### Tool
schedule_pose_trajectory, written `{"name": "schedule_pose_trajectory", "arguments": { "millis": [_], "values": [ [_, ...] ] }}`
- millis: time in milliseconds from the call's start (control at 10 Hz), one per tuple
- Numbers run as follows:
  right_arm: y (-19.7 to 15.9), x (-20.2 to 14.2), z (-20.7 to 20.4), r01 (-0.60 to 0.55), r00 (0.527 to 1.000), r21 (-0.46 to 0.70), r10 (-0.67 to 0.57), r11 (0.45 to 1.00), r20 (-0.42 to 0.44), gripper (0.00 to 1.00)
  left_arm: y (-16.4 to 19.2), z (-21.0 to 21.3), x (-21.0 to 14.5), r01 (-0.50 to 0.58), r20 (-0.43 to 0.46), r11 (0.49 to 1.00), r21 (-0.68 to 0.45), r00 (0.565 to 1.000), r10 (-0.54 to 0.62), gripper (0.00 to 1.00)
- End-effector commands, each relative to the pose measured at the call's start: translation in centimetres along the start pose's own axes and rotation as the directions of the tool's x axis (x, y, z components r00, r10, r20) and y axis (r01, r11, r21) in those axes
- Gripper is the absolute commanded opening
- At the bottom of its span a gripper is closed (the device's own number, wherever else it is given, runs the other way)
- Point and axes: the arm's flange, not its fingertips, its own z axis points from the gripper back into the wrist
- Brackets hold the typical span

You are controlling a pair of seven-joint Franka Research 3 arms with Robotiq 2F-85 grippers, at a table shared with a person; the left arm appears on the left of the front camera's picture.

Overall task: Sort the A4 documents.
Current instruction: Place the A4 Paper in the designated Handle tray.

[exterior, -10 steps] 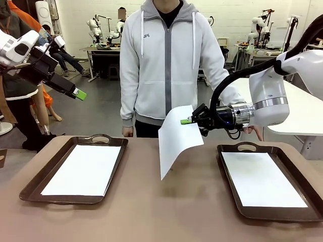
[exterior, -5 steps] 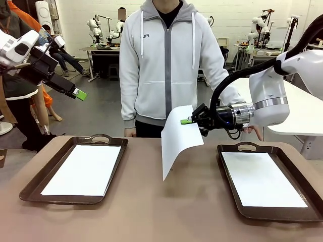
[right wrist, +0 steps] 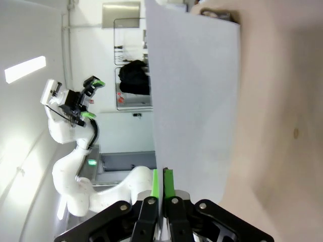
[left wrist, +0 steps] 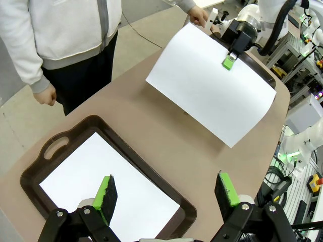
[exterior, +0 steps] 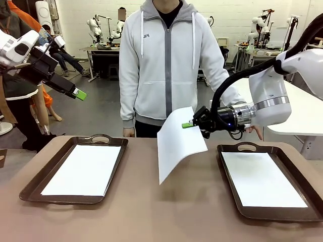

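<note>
**A:** Brown table running across the whole front, person in a grey hoodie standing at the far edge. Two dark brown trays on top: left tray and right tray, each with a white A4 sheet lying flat inside: left sheet, right sheet.

**B:** Yep, and a third sheet up in the air between the trays, hanging at a slant, lower corner just above the tabletop. Pinched at its upper edge by the right gripper, jaws clamped flat on the paper. Same from the right wrist cam: green pads pressed together on the sheet's edge.

**A:** Left gripper raised off to the left above the left tray, jaws spread wide, nothing between them. Green fingertips well apart over that tray.
</note>
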Motion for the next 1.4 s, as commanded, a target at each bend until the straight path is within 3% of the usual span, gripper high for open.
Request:
{"name": "schedule_pose_trajectory", "arguments": {
  "millis": [0, 300, 600, 1100, 1300],
  "values": [
    [1.1, -3.2, 3.9, -0.050, 0.999, -0.088, 0.049, 0.995, -0.012, 0.01, 0.0, 0.1, -0.1, 0.020, -0.009, 1.000, 0.000, 1.000, -0.020, 1.00],
    [1.5, -4.4, 11.3, 0.014, 1.000, -0.174, -0.014, 0.985, 0.001, 0.01, 0.0, 0.1, -0.1, 0.020, -0.009, 1.000, 0.000, 1.000, -0.020, 1.00],
    [1.3, -5.4, 16.9, 0.075, 0.995, -0.207, -0.086, 0.975, -0.047, 0.01, 0.0, 0.1, -0.1, 0.020, -0.009, 1.000, 0.000, 1.000, -0.020, 1.00],
    [-6.5, -5.8, 22.6, 0.160, 0.987, -0.271, -0.159, 0.949, 0.025, 0.01, 0.0, 0.1, -0.1, 0.020, -0.009, 1.000, 0.000, 1.000, -0.020, 1.00],
    [-8.9, -6.9, 24.6, 0.228, 0.974, -0.377, -0.207, 0.898, 0.096, 0.01, 0.0, 0.1, -0.1, 0.020, -0.009, 1.000, 0.000, 1.000, -0.020, 1.00]
  ]
}}
